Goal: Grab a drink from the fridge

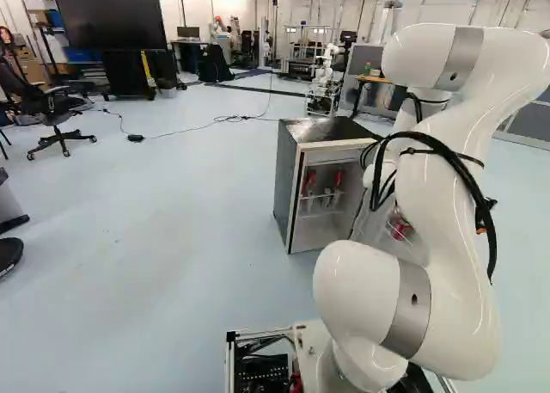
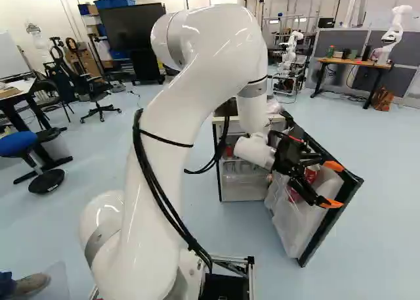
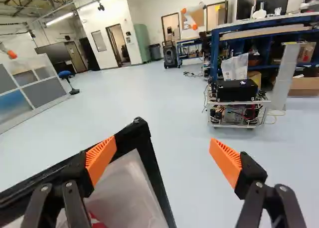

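Fridge (image 1: 287, 187) open, door (image 2: 295, 229) swung out, right of centre in right base view. End effector (image 2: 332, 184) wide, empty, at door's edge. Red can (image 1: 401, 230) in door rack. Opening looks done; next, likely realign over can, descend.

We are seeing smooth, pale blue floor (image 1: 172, 204) spreading toward white plaster walls (image 1: 196, 6). Far left, a large black screen (image 1: 110, 19) is standing beyond a black wheeled chair (image 1: 56, 113); far right, grey panels (image 2: 323, 40) are rising behind a black-legged wooden table (image 2: 351, 63). A white strip light (image 3: 61, 19) is glowing.
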